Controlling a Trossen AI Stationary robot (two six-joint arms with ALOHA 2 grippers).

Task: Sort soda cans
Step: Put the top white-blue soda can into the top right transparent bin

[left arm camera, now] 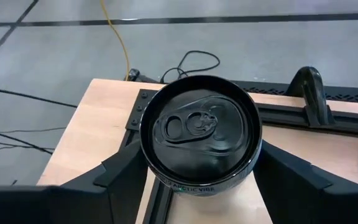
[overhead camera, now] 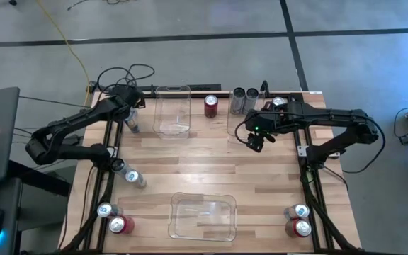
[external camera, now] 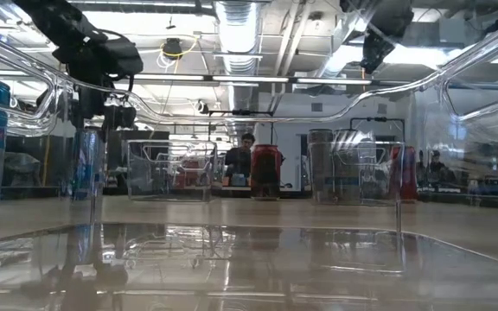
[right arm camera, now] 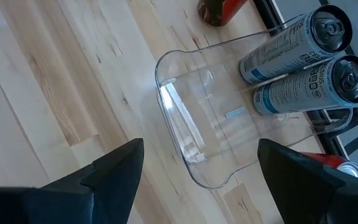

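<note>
My left gripper [overhead camera: 130,117] is at the table's far left corner, shut on a soda can [left arm camera: 201,130] with a dark top; little of its wall shows. My right gripper [overhead camera: 253,142] hangs open above the near end of the far right clear bin [right arm camera: 191,124]. Two silver-white cans with blue marks [right arm camera: 291,43] [right arm camera: 316,84] stand in that bin. A red can [overhead camera: 211,106] stands between the two far bins. Other cans stand at the left edge [overhead camera: 134,177], the near left corner [overhead camera: 121,225] and the near right corner [overhead camera: 301,228]. My left gripper pinches the soda can's wall [left arm camera: 166,177] between its two fingers [left arm camera: 126,177], one on each side, below the top rim. The fingers come from above, pointing down. The can is upright; whether its base is on the table cannot be told.
An empty clear bin [overhead camera: 172,110] sits at the far middle and another [overhead camera: 202,216] at the near middle. A red can [right arm camera: 337,165] stands just to the right of the far right bin. Cables [overhead camera: 129,71] lie on the floor past the far left corner.
</note>
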